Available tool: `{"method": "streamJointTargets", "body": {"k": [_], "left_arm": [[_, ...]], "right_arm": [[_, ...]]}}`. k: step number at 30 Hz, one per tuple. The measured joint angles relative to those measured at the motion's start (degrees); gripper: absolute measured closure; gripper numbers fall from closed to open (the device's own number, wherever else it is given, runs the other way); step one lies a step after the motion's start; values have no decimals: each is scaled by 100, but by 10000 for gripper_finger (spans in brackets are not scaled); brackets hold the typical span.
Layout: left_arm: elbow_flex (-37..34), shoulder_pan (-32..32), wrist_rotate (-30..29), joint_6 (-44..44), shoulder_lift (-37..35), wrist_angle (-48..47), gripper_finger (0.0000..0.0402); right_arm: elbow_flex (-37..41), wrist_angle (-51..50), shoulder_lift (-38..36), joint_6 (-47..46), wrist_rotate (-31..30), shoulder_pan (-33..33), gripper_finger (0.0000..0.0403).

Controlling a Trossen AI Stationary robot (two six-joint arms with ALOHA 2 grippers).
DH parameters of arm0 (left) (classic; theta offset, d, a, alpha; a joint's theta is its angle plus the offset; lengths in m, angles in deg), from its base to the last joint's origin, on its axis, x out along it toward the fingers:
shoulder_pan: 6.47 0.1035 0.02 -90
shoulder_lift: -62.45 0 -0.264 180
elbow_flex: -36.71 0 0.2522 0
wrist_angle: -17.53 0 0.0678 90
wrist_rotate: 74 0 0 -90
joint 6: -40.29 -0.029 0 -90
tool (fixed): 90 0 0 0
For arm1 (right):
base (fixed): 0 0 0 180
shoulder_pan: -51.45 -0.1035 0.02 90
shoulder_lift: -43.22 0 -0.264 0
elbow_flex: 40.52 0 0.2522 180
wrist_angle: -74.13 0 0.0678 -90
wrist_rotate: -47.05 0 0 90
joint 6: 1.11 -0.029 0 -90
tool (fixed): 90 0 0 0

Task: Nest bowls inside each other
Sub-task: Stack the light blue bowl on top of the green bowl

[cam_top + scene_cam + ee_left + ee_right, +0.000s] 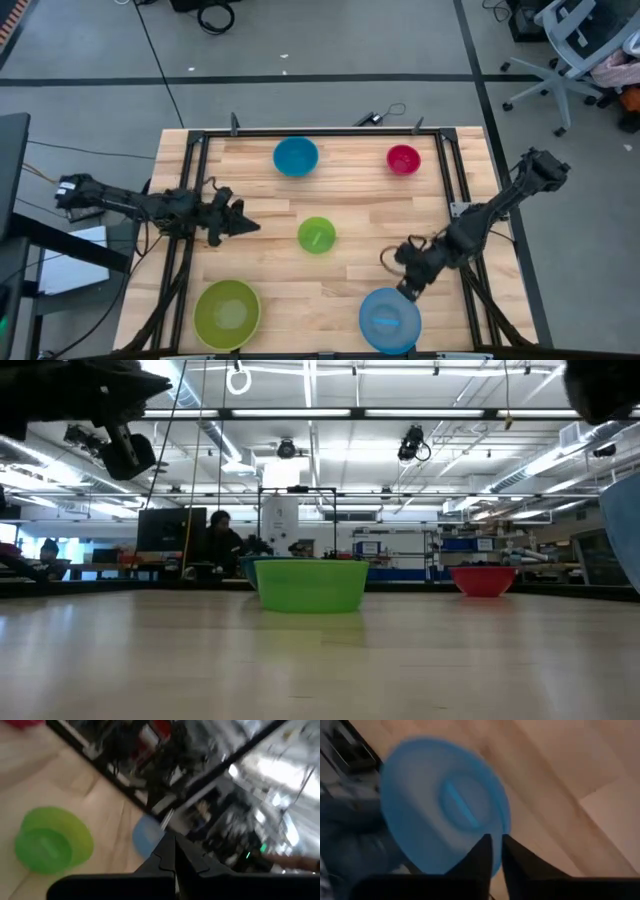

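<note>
Five bowls stand apart, rims up, on the wooden table (350, 190): teal-blue (295, 156) and magenta-red (403, 158) at the far side, small green (316, 235) in the middle, large lime green (227, 313) near left, large light blue (389, 320) near right. My left gripper (245, 226) hovers shut, left of the small green bowl (50, 845), pointing level toward it. My right gripper (495, 844) slants down over the light blue bowl's (445, 825) far rim, fingers a little apart, with nothing between them.
A black metal frame (440, 170) runs round the table's far, left and right sides. Bare wood lies between the bowls. In the low view the small green bowl (310, 584) and the magenta-red bowl (484, 580) stand before a room with people at desks.
</note>
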Motion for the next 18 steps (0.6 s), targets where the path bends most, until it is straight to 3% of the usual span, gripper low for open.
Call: {"method": "streamJointTargets", "body": {"k": [5,9,12,15,18], "left_arm": [[270,-102,5,124,584,-448,375],[303,-97,-3,142,1019,-480,321],[303,-97,-12,138,1335,-473,277],[305,-97,-12,81,1641,-231,249],[340,-95,-12,62,1911,92,243]], "right_arm": [[4,119,500,-156,11,-327,255],[4,623,716,-181,116,-448,166],[0,739,950,-284,-48,-474,126],[9,518,1317,-276,-53,-365,136],[9,458,1596,-71,-46,-219,203]]}}
